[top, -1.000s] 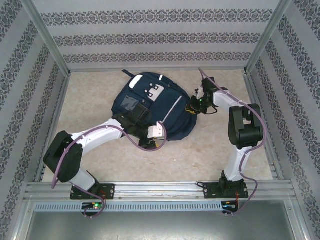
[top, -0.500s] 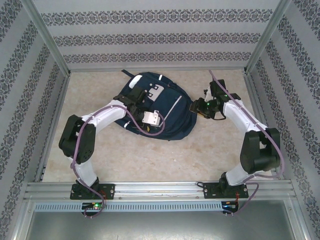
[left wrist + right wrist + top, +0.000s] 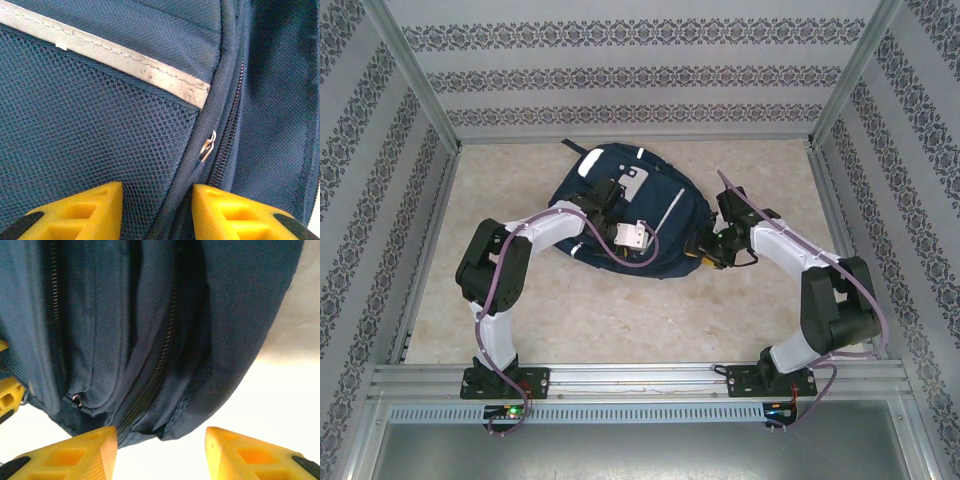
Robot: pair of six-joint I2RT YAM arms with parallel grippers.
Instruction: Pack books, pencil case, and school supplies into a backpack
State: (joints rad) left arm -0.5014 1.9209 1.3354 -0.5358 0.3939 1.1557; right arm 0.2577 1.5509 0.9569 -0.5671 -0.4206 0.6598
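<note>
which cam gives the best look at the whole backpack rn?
Top external: the backpack lies complete on the table. Left wrist gives a close-up of mesh, a grey stripe and a zipper pull; right wrist, its zippered edge against the table.

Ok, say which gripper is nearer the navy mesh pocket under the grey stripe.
Left. The left gripper sits right at the mesh pocket; right gripper sits off beside the navy backpack.

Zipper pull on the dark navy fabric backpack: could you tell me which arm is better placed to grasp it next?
Probably left: the small silver zipper pull lies just ahead of the open left gripper fingers. The open right gripper faces the dark navy fabric backpack at its edge.
</note>
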